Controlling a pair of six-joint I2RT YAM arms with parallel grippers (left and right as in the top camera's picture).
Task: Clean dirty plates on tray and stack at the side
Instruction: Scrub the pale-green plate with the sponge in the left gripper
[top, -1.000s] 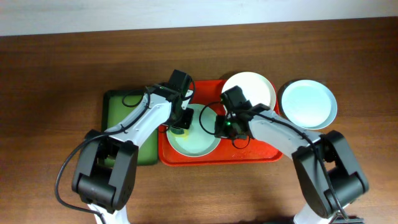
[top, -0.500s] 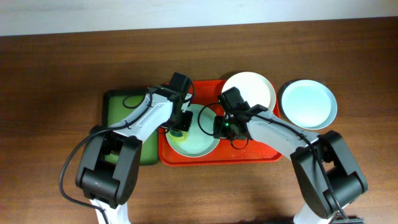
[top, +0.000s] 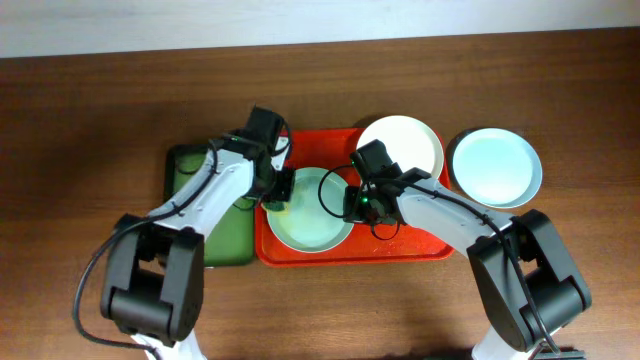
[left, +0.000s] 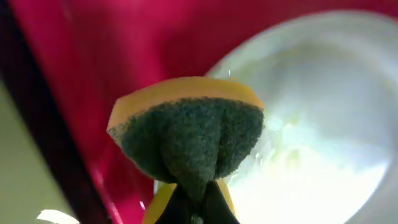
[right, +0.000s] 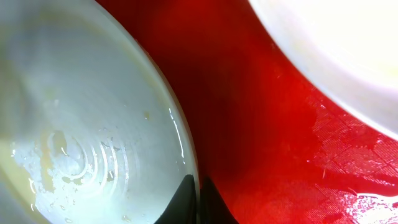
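Plates, item one: a pale blue-green plate (top: 310, 215) lies flat in the left half of the red tray (top: 425, 243), its floor carrying a film of water, scattered droplets and faint yellowish smears toward the centre. Its right rim is pinched between the two fingertips of the right claw (right: 195, 196), which is closed down tight on that rim, one finger inside the plate and one outside over the tray floor. The left claw (top: 277, 195) is at the opposite, left edge of the same plate, clamped on a sponge (left: 189, 134); the sponge is yellow with a dark green scouring face, folded over on itself by the grip, green face outward, and hangs over the plate's left rim and the strip of red tray beside it. Whether the sponge touches the plate cannot be told. Item two: a cream-white plate (top: 402, 147) sits at the tray's upper right corner, close to the first plate and reaching the tray's far rim. Tray floor between the two plates is wet. Item three: a second blue-green plate (top: 495, 167) rests on the wooden worktop (top: 90, 120), just beside the tray's right end. A green tray (top: 186, 172) with a dark rim lies against the red tray's left side, partly under the left arm.
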